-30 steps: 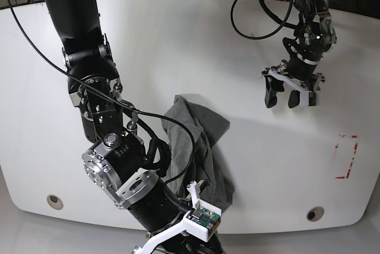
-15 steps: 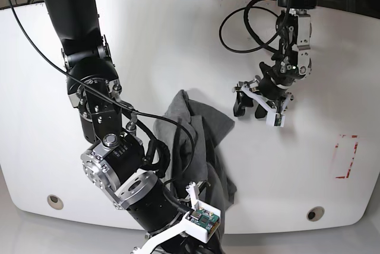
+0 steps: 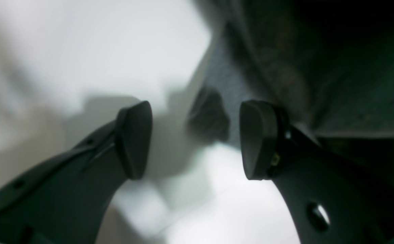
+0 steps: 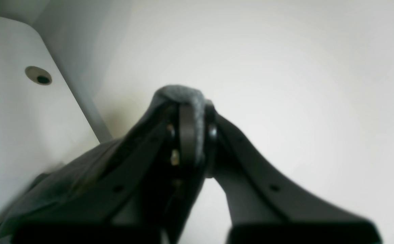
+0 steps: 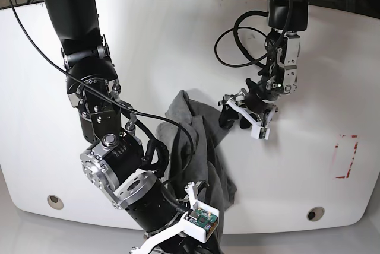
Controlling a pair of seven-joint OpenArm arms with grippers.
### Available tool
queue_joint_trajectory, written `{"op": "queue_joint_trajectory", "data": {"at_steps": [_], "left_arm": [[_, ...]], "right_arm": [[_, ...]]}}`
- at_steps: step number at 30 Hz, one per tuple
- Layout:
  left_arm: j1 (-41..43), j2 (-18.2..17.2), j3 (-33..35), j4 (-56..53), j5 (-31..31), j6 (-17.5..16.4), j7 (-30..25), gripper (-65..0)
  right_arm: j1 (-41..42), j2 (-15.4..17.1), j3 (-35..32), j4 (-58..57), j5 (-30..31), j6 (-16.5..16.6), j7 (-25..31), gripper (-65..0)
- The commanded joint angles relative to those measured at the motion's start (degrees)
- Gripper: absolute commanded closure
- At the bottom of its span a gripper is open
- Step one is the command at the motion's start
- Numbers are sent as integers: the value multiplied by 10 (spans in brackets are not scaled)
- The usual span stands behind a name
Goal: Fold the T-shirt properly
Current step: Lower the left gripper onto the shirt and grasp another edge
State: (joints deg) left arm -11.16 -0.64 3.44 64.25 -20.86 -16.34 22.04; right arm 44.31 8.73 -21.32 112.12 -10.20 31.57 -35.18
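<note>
The grey T-shirt [image 5: 199, 141] lies bunched in a long crumpled strip on the white table [image 5: 178, 40], running from mid-table toward the front edge. My right gripper [image 4: 192, 135] is shut on a fold of the T-shirt [image 4: 183, 95], held beyond the table's front edge; in the base view its fingers are hidden at the bottom. My left gripper [image 5: 234, 120] is open and low at the shirt's right edge. In the left wrist view the left gripper [image 3: 196, 139] has a cloth corner [image 3: 207, 115] just past its fingertips, and the T-shirt [image 3: 319, 67] fills the upper right.
A red rectangle outline [image 5: 346, 156] is marked on the table at the right. Two round holes [image 5: 54, 201] [image 5: 315, 213] sit near the front edge. The right arm's thick black body [image 5: 113, 165] and cables cover the left-centre of the table.
My left gripper has swung left and down from the table's right side to the shirt's right edge, still open. The right arm and its grip have stayed put.
</note>
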Motion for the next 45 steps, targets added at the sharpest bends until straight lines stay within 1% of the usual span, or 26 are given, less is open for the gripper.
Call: {"op": "queue_joint_trajectory", "data": {"at_steps": [1, 3, 6, 14, 20, 23, 26, 33, 37, 40, 43, 45], "left_arm": [[-16, 2, 6, -13, -5, -1, 6, -383], [-21, 3, 8, -26, -5, -1, 6, -383], [-22, 16, 9, -36, -5, -1, 6, -383], [-19, 17, 10, -40, -4, -1, 9, -379], [-32, 19, 10, -103, -4, -1, 6, -369], [-51, 27, 10, -135, -4, -1, 6, -315], [-60, 28, 10, -154, -5, -1, 5, -242], [-61, 29, 10, -162, -4, -1, -17, 0], [-56, 29, 10, -153, -4, -1, -18, 0], [-46, 27, 7, -134, -4, -1, -15, 0], [-23, 26, 5, -101, -5, -1, -13, 0], [-11, 17, -2, -67, -5, -1, -9, 0]], "right_arm": [[21, 1, 5, 9, 0, -8, 12, 0], [21, 0, 5, 9, 0, -8, 12, 0], [21, 0, 5, 9, 0, -8, 12, 0], [21, 0, 5, 9, 0, -8, 12, 0], [21, 0, 5, 9, 0, -8, 12, 0], [21, 0, 5, 9, 0, -8, 12, 0], [20, 0, 5, 9, 0, -8, 12, 0], [13, 0, 6, 9, 0, -8, 12, 0], [12, 1, 6, 9, 0, -8, 12, 0], [12, 1, 20, 9, 0, -8, 12, 0], [13, 0, 40, 5, 0, -8, 12, 0], [14, 1, 53, 0, 0, -8, 12, 0]]}}
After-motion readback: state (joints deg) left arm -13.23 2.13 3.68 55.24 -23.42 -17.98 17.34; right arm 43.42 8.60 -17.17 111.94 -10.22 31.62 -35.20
